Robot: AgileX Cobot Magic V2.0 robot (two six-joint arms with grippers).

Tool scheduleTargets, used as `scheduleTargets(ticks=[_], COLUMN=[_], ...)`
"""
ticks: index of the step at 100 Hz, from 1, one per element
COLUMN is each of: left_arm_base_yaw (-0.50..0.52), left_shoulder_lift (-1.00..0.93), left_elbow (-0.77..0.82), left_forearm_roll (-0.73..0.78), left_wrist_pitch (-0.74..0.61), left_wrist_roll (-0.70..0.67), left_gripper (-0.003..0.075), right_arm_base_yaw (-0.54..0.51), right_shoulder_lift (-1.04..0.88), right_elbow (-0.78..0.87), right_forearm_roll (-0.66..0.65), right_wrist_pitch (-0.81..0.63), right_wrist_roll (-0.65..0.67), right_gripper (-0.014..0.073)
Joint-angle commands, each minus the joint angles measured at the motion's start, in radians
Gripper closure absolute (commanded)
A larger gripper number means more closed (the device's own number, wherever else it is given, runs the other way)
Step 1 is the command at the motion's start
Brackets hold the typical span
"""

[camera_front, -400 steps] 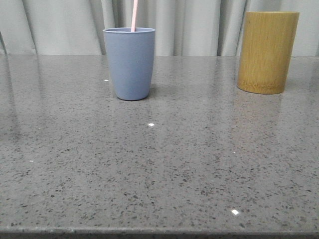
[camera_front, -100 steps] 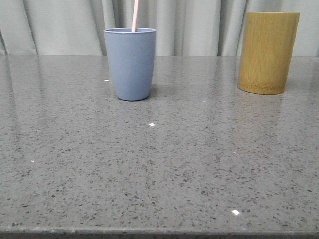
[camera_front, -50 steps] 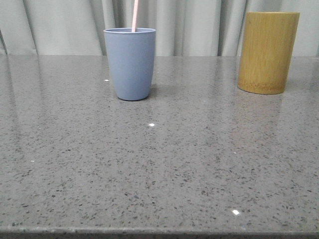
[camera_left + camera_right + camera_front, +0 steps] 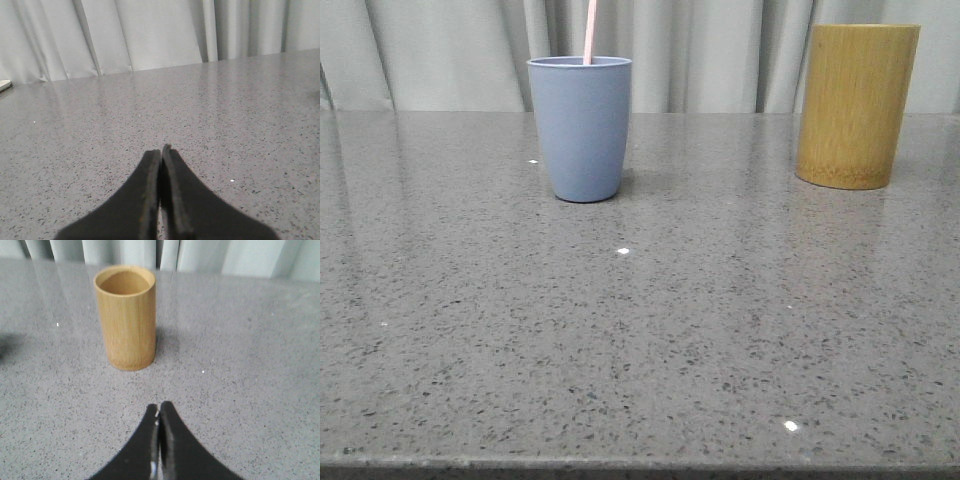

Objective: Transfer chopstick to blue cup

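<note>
The blue cup [image 4: 580, 128] stands upright at the back left of the table. A pale pink chopstick [image 4: 589, 30] stands in it, only its upper end showing above the rim. Neither gripper shows in the front view. My left gripper [image 4: 161, 150] is shut and empty over bare table; neither cup shows in the left wrist view. My right gripper [image 4: 159, 407] is shut and empty, a short way in front of the bamboo holder [image 4: 126, 317], whose inside looks empty.
The yellow-brown bamboo holder [image 4: 856, 105] stands at the back right, well apart from the blue cup. A grey curtain [image 4: 720, 50] hangs behind the speckled grey table [image 4: 650, 340]. A pale object's edge [image 4: 4, 85] shows at the side of the left wrist view.
</note>
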Motion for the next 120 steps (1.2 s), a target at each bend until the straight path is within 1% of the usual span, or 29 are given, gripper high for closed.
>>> scheduleTargets(ticks=[1,18,29,45,62,93,120], left_arm_base_yaw=[0.003,0.003,0.003,0.003,0.003,0.003,0.003], left_shoulder_lift=[-0.035,-0.035,-0.035,-0.035,-0.035,-0.035,-0.035], left_elbow=[0.008,0.008,0.008,0.008,0.008,0.008,0.008], left_forearm_roll=[-0.008,-0.008,-0.008,-0.008,-0.008,-0.008,-0.008], left_wrist_pitch=[-0.075,-0.075,-0.075,-0.075,-0.075,-0.075,-0.075], left_wrist_roll=[-0.007,-0.007,-0.007,-0.007,-0.007,-0.007,-0.007], left_gripper=[0.0739,0.0739,0.0739,0.0739,0.0739,0.0739,0.0739], right_arm_base_yaw=[-0.016,-0.063,-0.094,-0.121,-0.123,-0.123,-0.123], right_shoulder_lift=[-0.075,-0.252,-0.352,-0.481,-0.473,-0.473,-0.473], right_elbow=[0.073,0.254,0.347,0.434,0.486,0.586,0.592], right_forearm_roll=[-0.019,-0.012,0.006,0.006,0.006,0.006,0.006], right_wrist_pitch=[-0.152,-0.266,-0.273,-0.277,-0.377,-0.478,-0.469], right_wrist_roll=[-0.015,-0.015,-0.015,-0.015,-0.016,-0.015,-0.015], right_gripper=[0.0662,0.0662,0.0662,0.0662,0.0662,0.0662,0.0662])
